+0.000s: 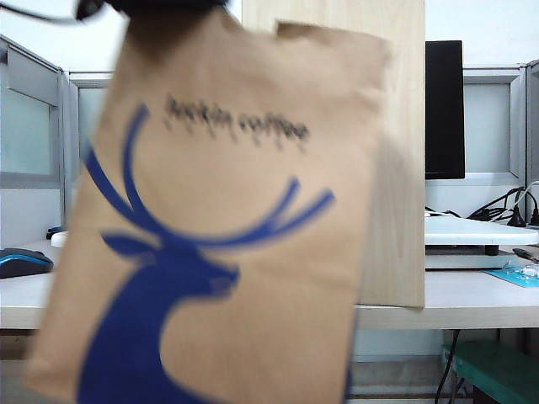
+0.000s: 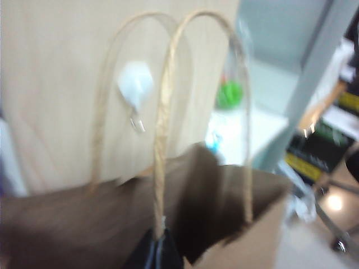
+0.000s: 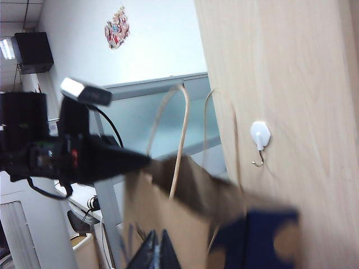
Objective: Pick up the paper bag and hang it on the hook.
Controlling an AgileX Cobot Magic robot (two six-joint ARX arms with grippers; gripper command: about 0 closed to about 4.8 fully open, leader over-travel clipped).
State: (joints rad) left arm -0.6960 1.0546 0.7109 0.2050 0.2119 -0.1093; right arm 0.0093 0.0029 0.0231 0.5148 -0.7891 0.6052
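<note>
Your left tool [image 3: 147,161] is clamped on the top edge of the paper bag [image 1: 227,244] and holds it up in the air, clear of the worktop [image 1: 472,299]. From the exterior camera the bag fills most of the picture, close to the lens and blurred, with its blue deer and the black lettering facing you; the left tool is only a dark shape at the bag's upper left corner. Behind the bag stands the tall pale wooden board [image 1: 404,168], upright on the worktop.

In the left wrist view you look over the open mouth of the bag. Its two twisted paper handles [image 2: 168,112] stand up in loops in front of the board, and the white hook [image 2: 134,87] shows through the loop of the far handle. You cannot tell from this view whether the handle touches the hook. In the right wrist view the hook [image 3: 260,137] sits on the board face with its metal prong bare; the handles [image 3: 180,140] are near it but apart from it.

Your right tool [image 3: 159,250] shows only as two dark fingertips close together with nothing between them, away from the bag's handles.

At the left edge of the worktop lies a computer mouse [image 1: 21,261].
</note>
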